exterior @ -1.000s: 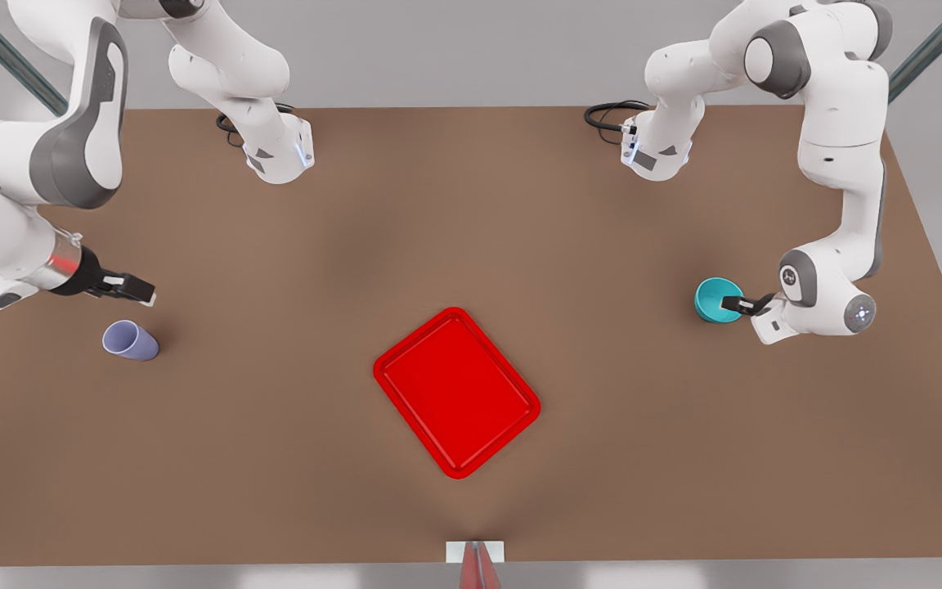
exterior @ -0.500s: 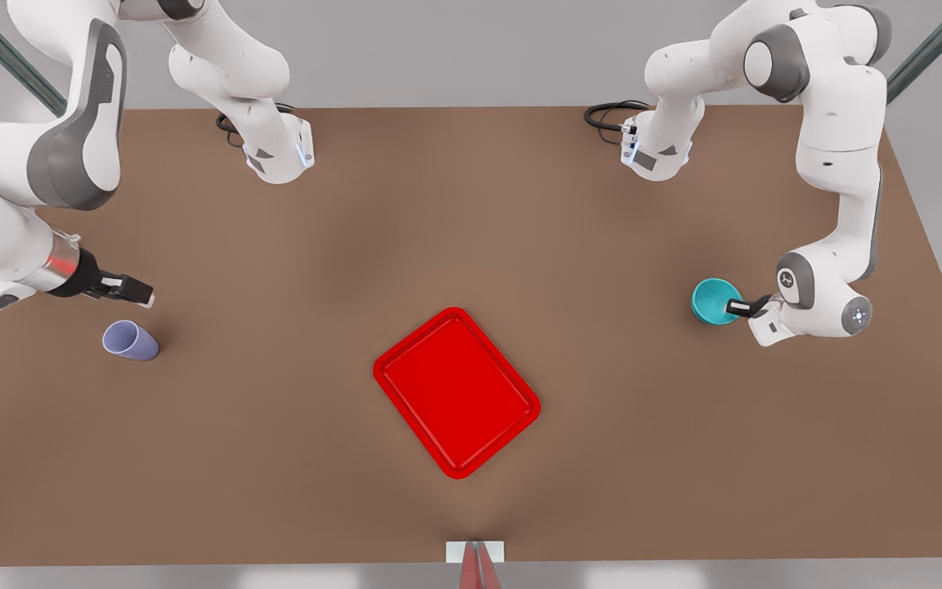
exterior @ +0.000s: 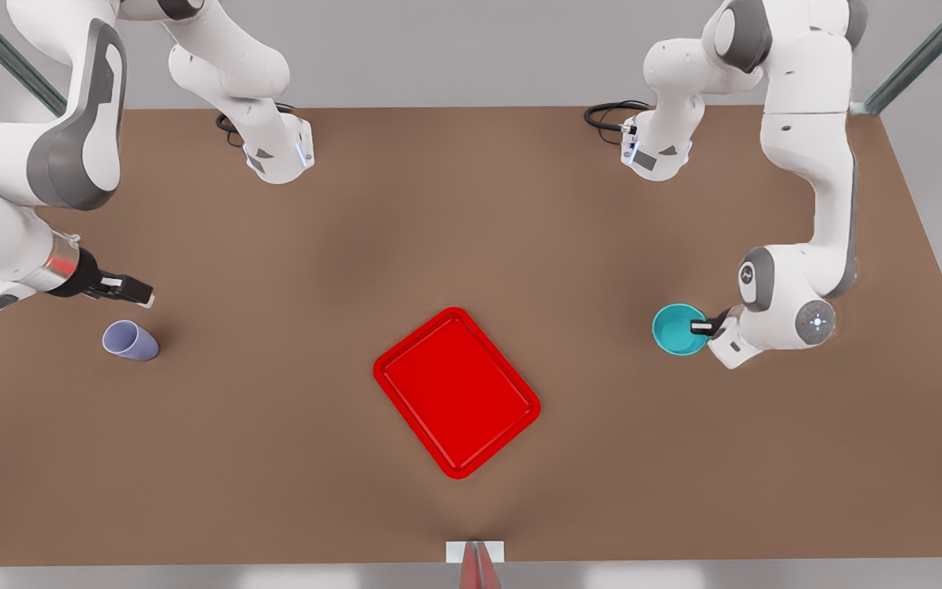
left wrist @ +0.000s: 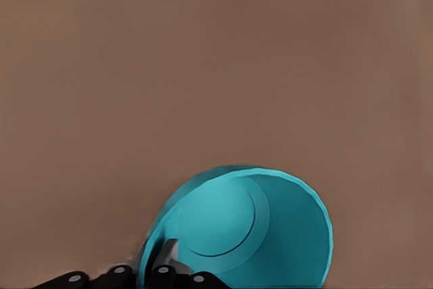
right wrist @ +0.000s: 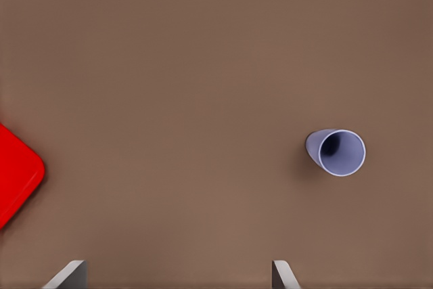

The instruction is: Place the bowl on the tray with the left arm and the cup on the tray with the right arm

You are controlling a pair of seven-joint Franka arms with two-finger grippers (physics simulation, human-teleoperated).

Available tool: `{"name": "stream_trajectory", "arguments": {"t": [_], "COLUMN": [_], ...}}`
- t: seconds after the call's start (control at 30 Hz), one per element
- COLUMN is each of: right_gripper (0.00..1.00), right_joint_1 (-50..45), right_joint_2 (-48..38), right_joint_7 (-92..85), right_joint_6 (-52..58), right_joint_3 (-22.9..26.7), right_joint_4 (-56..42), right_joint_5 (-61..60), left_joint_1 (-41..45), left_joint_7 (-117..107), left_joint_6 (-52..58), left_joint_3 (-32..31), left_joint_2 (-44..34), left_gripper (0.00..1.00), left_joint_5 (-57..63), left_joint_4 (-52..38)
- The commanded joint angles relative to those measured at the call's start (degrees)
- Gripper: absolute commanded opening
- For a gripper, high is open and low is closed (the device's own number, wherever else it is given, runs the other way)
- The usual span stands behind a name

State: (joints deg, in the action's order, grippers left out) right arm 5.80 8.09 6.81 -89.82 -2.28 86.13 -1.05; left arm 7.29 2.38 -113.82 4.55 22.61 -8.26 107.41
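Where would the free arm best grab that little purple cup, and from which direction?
Probably by its rim, from straight above. The cup stands upright and mouth-up on the table, apart from the tray, so one finger can drop inside and one outside the thin wall. The right gripper hangs open nearby. The left gripper holds the bowl by its rim that way.

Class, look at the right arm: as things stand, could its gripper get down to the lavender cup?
Probably yes. The right gripper hangs open just beside and above the cup, which stands upright on bare table; nothing lies between them.
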Motion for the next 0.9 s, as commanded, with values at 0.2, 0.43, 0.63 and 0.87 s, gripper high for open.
{"name": "stream_trajectory", "arguments": {"t": [0.2, 0.43, 0.63, 0.87], "right_gripper": [1.00, 1.00, 1.00, 1.00], "right_joint_1": [0.09, 0.18, 0.09, 0.09], "right_joint_2": [0.00, 0.00, 0.00, 0.00], "right_joint_7": [-0.04, -0.04, -0.04, 0.05], "right_joint_6": [0.00, 0.00, 0.00, 0.00], "right_joint_3": [0.00, 0.00, 0.00, 0.00], "right_joint_4": [0.09, 0.00, 0.00, 0.09], "right_joint_5": [-0.09, -0.09, -0.09, -0.09], "left_joint_1": [9.93, 18.19, 19.42, 20.13], "left_joint_7": [-34.99, -53.71, -52.92, -51.95], "left_joint_6": [4.22, -3.77, -7.91, -8.79], "left_joint_3": [-8.86, -8.86, -8.86, -8.60], "left_joint_2": [13.78, 29.16, 32.50, 33.56], "left_gripper": [0.21, 0.21, 0.21, 0.80], "left_joint_5": [-10.02, -15.73, -16.52, -16.44], "left_joint_4": [-22.94, -42.63, -43.86, -43.86]}}
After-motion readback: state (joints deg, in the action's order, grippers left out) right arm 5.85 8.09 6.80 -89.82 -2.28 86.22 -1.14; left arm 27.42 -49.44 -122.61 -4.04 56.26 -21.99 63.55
